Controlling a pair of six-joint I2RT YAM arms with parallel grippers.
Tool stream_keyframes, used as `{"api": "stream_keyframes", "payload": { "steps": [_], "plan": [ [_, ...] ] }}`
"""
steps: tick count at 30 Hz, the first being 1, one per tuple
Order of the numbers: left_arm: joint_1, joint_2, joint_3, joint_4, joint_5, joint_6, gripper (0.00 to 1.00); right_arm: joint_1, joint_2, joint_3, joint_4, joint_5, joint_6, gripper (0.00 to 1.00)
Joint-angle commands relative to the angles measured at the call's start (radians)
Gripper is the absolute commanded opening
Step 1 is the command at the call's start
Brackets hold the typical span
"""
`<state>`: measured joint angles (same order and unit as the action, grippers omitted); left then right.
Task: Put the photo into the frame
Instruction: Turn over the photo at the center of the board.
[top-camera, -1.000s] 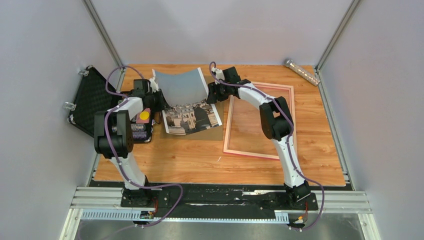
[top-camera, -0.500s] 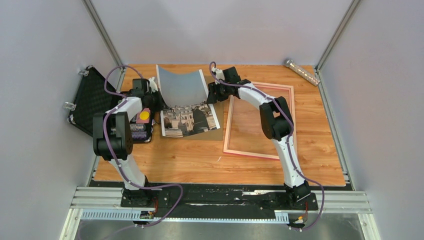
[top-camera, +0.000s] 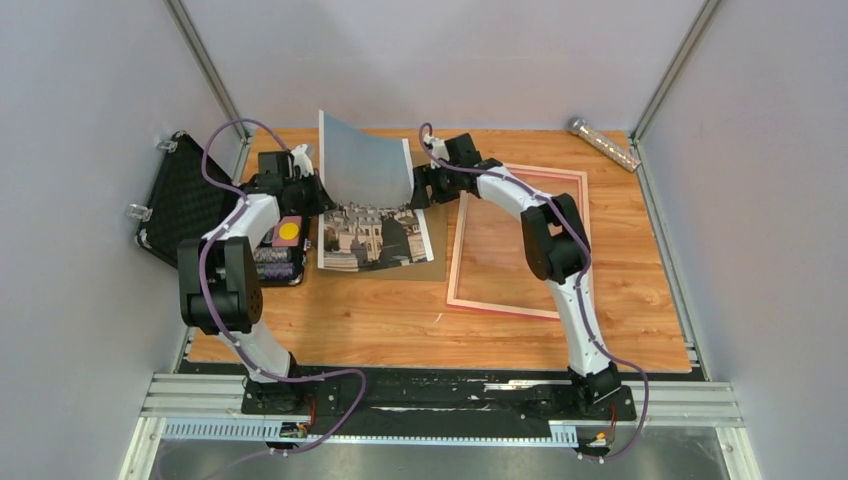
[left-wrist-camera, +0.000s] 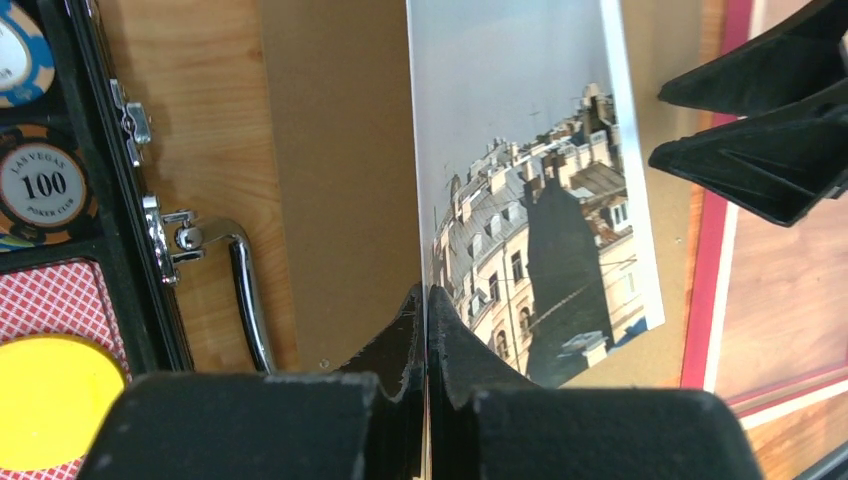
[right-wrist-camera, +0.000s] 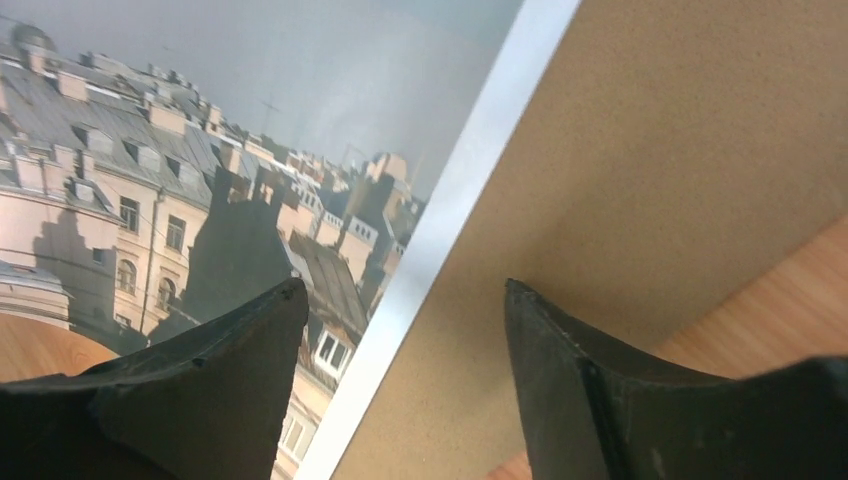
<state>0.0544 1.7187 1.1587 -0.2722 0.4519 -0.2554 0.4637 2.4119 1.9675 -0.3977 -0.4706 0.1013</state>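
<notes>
Hides part of thin pink frame (top-camera: 503, 306), flat beside brown board (left-wrist-camera: 340, 150), behind right arm (top-camera: 545, 235). Pinches curled glossy photo (top-camera: 370, 190) over that board with left gripper (left-wrist-camera: 427, 300); right gripper (right-wrist-camera: 405, 300) spread wide.

One photo (top-camera: 368, 190), one frame (top-camera: 500, 307) — one board (left-wrist-camera: 330, 150), one case (top-camera: 185, 205).

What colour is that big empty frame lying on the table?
Pink. The top external view shows the frame best.
</notes>
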Motion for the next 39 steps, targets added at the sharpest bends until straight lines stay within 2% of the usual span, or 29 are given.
{"api": "stream_keyframes", "payload": {
  "steps": [1, 7, 17, 27, 30, 34, 39],
  "plan": [
    [0.007, -0.089, 0.035, -0.001, 0.031, 0.054, 0.00, -0.009, -0.126, -0.022, -0.018, 0.029, 0.036, 0.73],
    [0.007, -0.140, 0.115, -0.120, 0.003, 0.104, 0.00, -0.015, -0.230, -0.044, -0.019, -0.002, 0.093, 0.75],
    [0.007, -0.246, 0.353, -0.376, -0.100, 0.216, 0.00, -0.017, -0.362, -0.087, -0.015, -0.045, 0.166, 0.74],
    [0.005, -0.198, 0.665, -0.567, -0.216, 0.316, 0.00, -0.017, -0.440, -0.150, 0.015, -0.045, 0.172, 0.73],
    [-0.009, -0.178, 0.715, -0.590, -0.255, 0.335, 0.00, -0.017, -0.454, -0.159, 0.019, -0.046, 0.172, 0.73],
    [-0.130, -0.166, 0.714, -0.583, -0.394, 0.372, 0.00, -0.020, -0.481, -0.187, 0.036, -0.062, 0.171, 0.73],
    [-0.284, -0.135, 0.627, -0.535, -0.550, 0.394, 0.00, -0.031, -0.537, -0.247, 0.083, -0.077, 0.187, 0.73]
  ]
}}
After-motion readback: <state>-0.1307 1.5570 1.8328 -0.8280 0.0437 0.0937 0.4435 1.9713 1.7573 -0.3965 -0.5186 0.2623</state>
